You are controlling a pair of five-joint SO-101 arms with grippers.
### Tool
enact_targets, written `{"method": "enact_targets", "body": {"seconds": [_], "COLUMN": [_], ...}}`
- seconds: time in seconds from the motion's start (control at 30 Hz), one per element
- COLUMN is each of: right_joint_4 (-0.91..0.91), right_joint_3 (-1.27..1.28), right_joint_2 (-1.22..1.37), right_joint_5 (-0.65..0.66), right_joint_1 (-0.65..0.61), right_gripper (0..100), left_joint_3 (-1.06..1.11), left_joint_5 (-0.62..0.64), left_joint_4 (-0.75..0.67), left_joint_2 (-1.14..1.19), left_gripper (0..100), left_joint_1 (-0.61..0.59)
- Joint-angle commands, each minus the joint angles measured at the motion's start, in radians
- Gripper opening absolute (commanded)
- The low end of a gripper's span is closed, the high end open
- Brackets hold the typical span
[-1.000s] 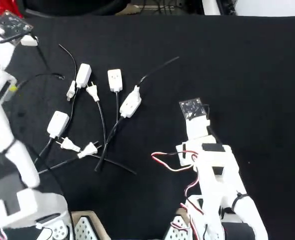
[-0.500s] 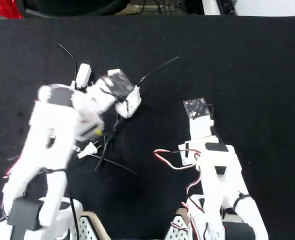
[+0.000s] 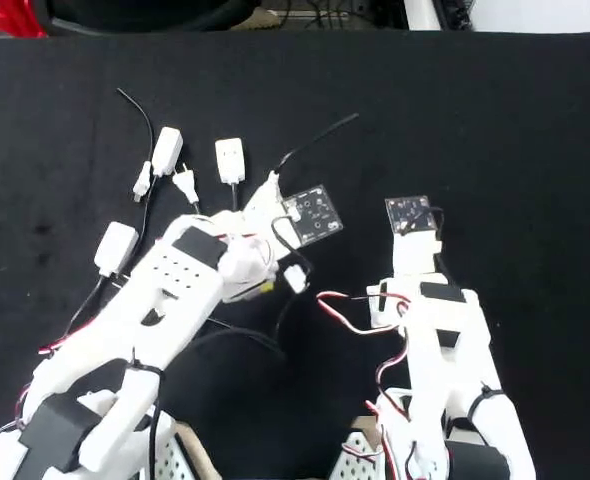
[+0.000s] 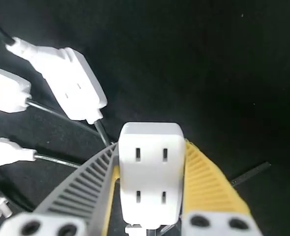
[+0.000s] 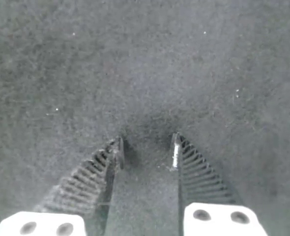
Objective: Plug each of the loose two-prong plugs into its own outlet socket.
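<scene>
Black cloth worktop [image 3: 515,120], with a red object [image 3: 0,18] past its far left corner. Left hand [image 4: 150,147] clamped on a white socket block [image 4: 151,172] near the worktop's middle. Other sockets [image 3: 230,158] and loose plugs [image 3: 185,184] on black cords lie toward the far left. Right hand [image 5: 147,147] slightly apart, low over the cloth.

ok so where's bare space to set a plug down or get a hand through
The cloth right of the right gripper is bare to the edge, and so is the far stretch beyond it. Crowded: the far-left tangle of plugs and sockets, where the left gripper grips one outlet socket.
</scene>
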Motion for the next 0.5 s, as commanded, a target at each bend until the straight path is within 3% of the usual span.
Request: {"method": "enact_targets", "body": {"seconds": [0.0,0.1,0.23,0.33,0.47], "right_joint_4": [0.003,0.003,0.0,0.0,-0.002], "right_joint_3": [-0.044,-0.044,-0.044,-0.042,-0.042], "right_joint_2": [-0.013,-0.013,-0.013,-0.013,-0.013], "right_joint_5": [-0.008,-0.008,-0.008,-0.008,-0.008], "right_joint_1": [0.023,0.023,0.023,0.023,0.023], "right_gripper": [17.3,17.3,17.3,17.3,17.3], "left_joint_3": [0.022,0.019,-0.061,-0.116,-0.16], "left_joint_5": [0.006,0.023,0.144,0.184,0.209], "left_joint_4": [-0.097,-0.175,-0.245,-0.19,-0.103], "left_joint_2": [0.037,0.14,0.282,0.322,0.305], "left_gripper": [19,22,22,24,36], "left_joint_1": [0.008,0.016,-0.001,0.001,-0.008]}}
